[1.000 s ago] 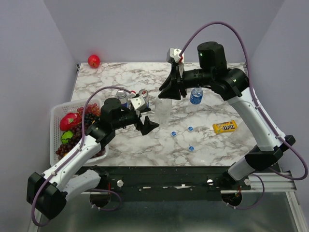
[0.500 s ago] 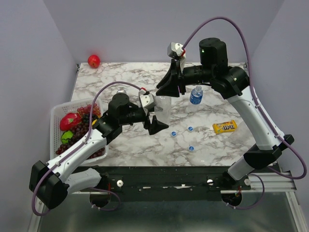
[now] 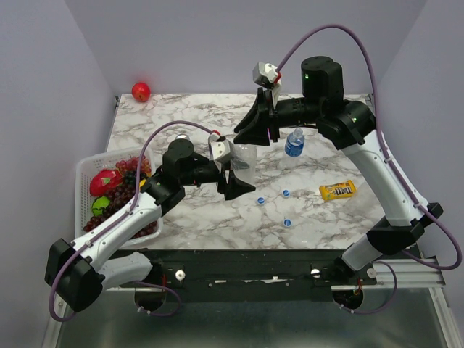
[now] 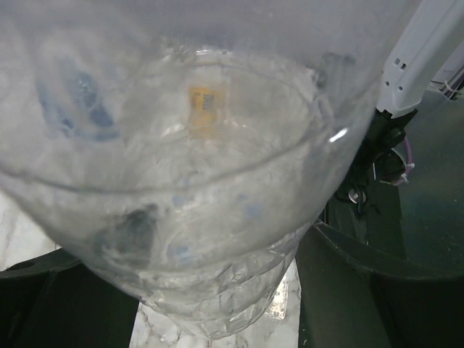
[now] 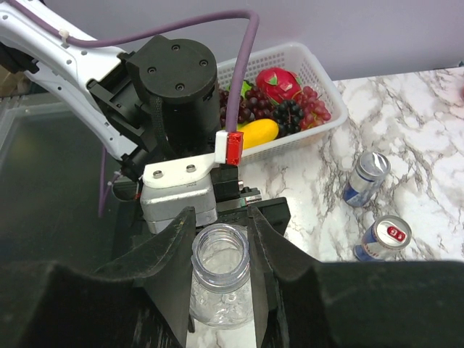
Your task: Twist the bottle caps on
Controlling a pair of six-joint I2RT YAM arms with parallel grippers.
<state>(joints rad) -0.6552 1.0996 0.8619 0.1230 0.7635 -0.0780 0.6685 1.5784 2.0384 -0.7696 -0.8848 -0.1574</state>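
Mid-table | clear btl (image 3: pixel 245 165) upright, neck bare | R gripper (image 5: pixel 221 286) pinching neck from 1 o'clock | L gripper (image 3: pixel 235 180) flanks body from 8, clamp unclear | caps (image 3: pixel 286 193) at 5

The table (image 3: pixel 181 116) is white marble veined grey. Three caps (image 3: pixel 260 201) are blue. The middle bottle (image 3: pixel 248 156) is clear; the 2 o'clock bottle (image 3: pixel 294 145) wears a blue band. The packet (image 3: pixel 338 190) at 3 o'clock is yellow, the ball (image 3: pixel 141 91) at 10 o'clock red.

Top overhead, looking down; left wrist close on bottle (image 4: pixel 217 217) (seemingly touching); right wrist shares bottle.
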